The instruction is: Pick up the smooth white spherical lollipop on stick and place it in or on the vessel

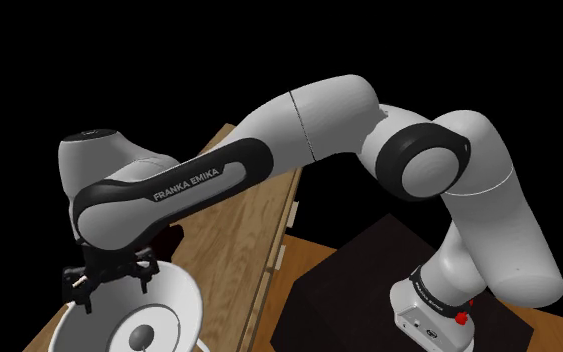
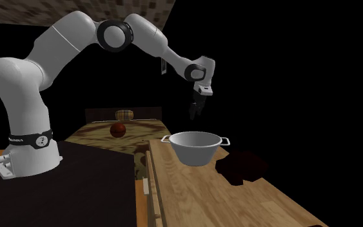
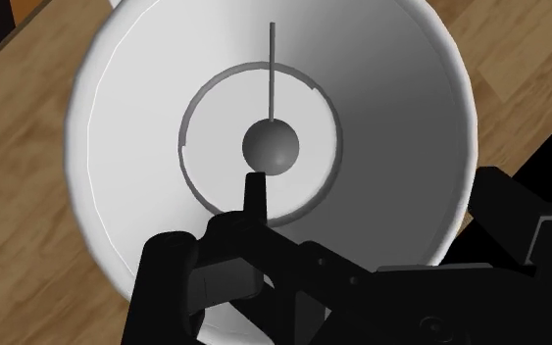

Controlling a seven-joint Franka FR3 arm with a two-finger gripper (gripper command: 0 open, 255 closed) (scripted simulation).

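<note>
— Black gripper (image 2: 196, 113) hung empty, fingers (image 3: 255, 191) parted, over the white pot (image 3: 126, 127)?
— Yes. The lollipop (image 3: 271, 145) lay flat on the pot's floor, stick toward the wall, untouched by either finger.
— Then what might have spoiled it?
— A low sideways retreat, I judged: a finger catching the rim could have dragged the pot across the wooden table (image 2: 238, 200)

light: dim, even | bg: mostly black | shade: soft grad in vessel (image 3: 126, 196)

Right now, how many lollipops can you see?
1. The lollipop lies inside the bowl, at the middle of its bottom. Others could be hidden behind the arm.
</note>
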